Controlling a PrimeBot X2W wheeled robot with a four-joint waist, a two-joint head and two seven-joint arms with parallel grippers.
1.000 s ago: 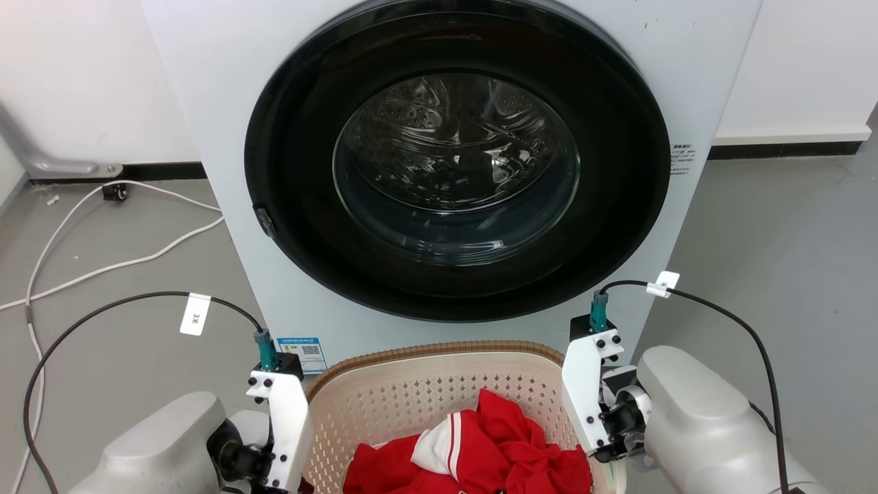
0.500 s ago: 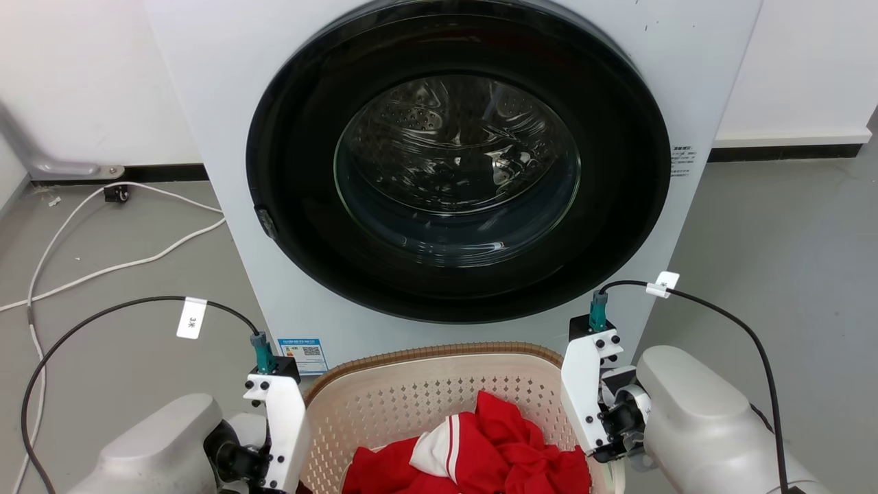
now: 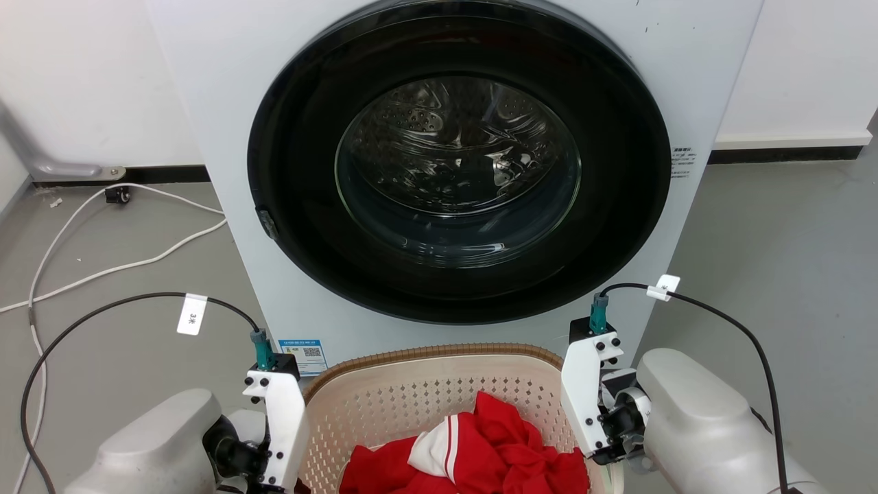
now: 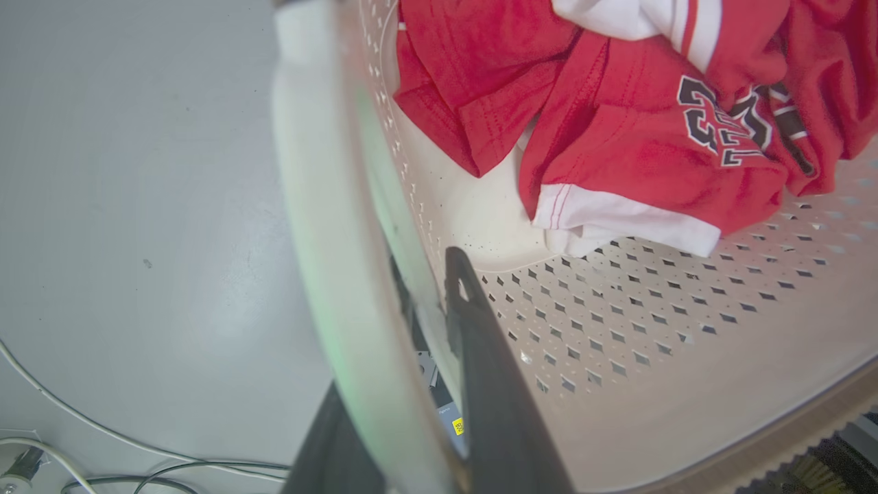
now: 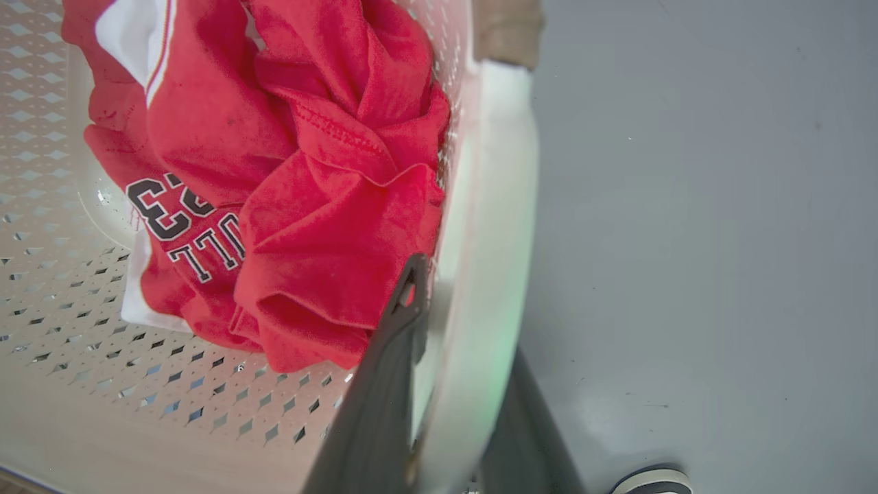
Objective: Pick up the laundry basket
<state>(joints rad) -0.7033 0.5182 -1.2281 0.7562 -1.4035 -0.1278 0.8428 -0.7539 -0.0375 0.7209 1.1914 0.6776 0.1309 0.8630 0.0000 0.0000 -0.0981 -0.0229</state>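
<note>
Laundry basket (image 3: 425, 394) (one); left claw (image 4: 420, 288), right claw (image 5: 449, 291)

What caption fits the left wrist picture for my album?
Left gripper grips the white handle of the basket, one finger inside near a red shirt.

The grey floor (image 3: 775, 226) carries the white washer (image 3: 456, 158) at centre and white cables (image 3: 164, 251) far left.

Right hand (image 5: 465, 322) grips white handle (image 5: 495, 206) of laundry basket (image 5: 68, 309); red jersey (image 5: 329, 233) inside.
</note>
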